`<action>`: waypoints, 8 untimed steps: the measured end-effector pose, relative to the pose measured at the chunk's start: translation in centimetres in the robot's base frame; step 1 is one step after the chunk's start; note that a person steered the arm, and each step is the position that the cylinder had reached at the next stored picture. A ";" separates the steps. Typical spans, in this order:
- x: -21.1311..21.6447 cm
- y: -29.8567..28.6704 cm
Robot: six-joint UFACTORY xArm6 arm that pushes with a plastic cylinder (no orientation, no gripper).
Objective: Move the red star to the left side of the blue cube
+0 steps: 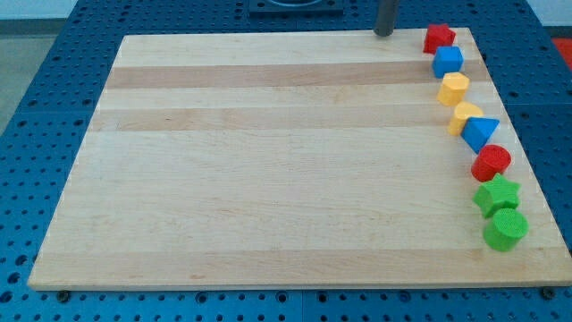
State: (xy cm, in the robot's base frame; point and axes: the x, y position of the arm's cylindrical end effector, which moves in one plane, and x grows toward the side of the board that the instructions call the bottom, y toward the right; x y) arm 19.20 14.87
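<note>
The red star (438, 37) lies at the top right corner of the wooden board (268, 161). The blue cube (448, 61) sits just below it, touching or nearly touching. My tip (384, 33) is at the board's top edge, to the left of the red star and apart from it by about a block's width. It touches no block.
Down the board's right edge run a yellow block (453, 88), a second yellow block (464, 116), a blue triangular block (479, 132), a red cylinder (491, 162), a green star (497, 194) and a green cylinder (505, 230).
</note>
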 end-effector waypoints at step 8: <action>0.8 9.6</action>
State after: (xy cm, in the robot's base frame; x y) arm 19.99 24.43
